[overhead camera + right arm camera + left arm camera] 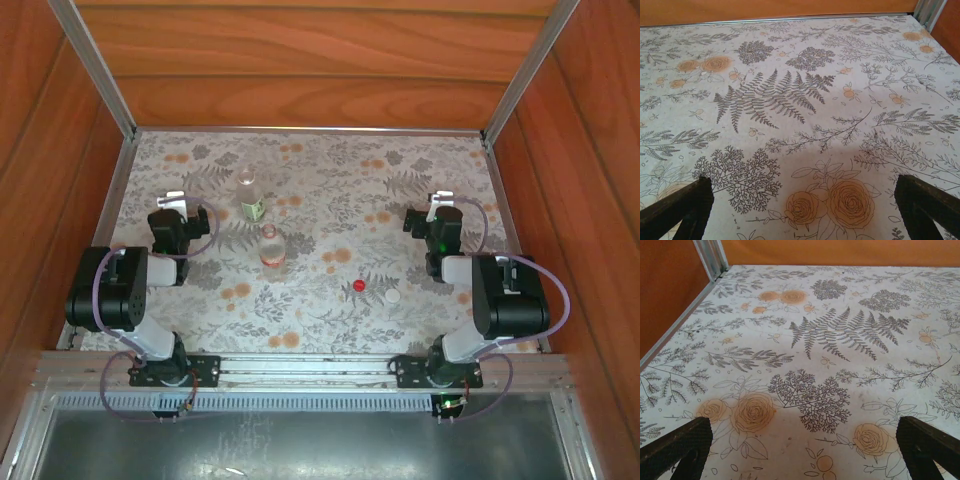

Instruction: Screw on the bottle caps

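From above we see the green-labelled bottle standing upright on the table, left of the middle. The pink-labelled bottle stands upright just nearer to us than it, close by but not touching. The red cap and the white cap lie flat on the table near each other, toward the right arm and well apart from both bottles, so neither bottle wears its cap. The left gripper sits to the left of the green-labelled bottle, apart from it. In its wrist view the jaws stand wide apart, with nothing between them but printed fern and roses. The right gripper sits near the table's right edge, beyond the caps, its jaws likewise spread wide and holding nothing.
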{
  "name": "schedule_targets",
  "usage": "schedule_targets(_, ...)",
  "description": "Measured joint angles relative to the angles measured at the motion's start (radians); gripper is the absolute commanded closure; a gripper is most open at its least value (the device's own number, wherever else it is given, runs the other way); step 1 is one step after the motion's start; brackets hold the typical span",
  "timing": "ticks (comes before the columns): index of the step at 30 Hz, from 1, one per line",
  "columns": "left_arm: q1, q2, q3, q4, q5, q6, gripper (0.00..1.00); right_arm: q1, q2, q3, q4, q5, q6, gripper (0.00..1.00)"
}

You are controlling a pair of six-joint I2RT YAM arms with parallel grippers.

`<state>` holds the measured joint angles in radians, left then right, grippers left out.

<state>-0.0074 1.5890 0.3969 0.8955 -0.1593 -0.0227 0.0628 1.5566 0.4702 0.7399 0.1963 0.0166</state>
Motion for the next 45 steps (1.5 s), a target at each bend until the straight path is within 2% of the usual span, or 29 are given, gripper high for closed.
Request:
schedule_targets(34, 0.0, -0.005, 0.0, -0.002, 0.0, 0.0, 0.0, -0.005, -0.002, -0.001, 0.0, -0.002, 0.0, 0.0)
schedule_targets(38, -0.002, -0.083, -0.022, -0.01, -0.003, 0.003, 0.0, -0.005, -0.066, -0.007, -0.041, -0.014, -0.004, 0.0)
schedule_targets(45, -0.059, -0.367, -0.07, -0.087, -0.074, 0.023, 0.0, 0.008, -0.279, 0.011, -0.201, -0.05, -0.011, 0.0)
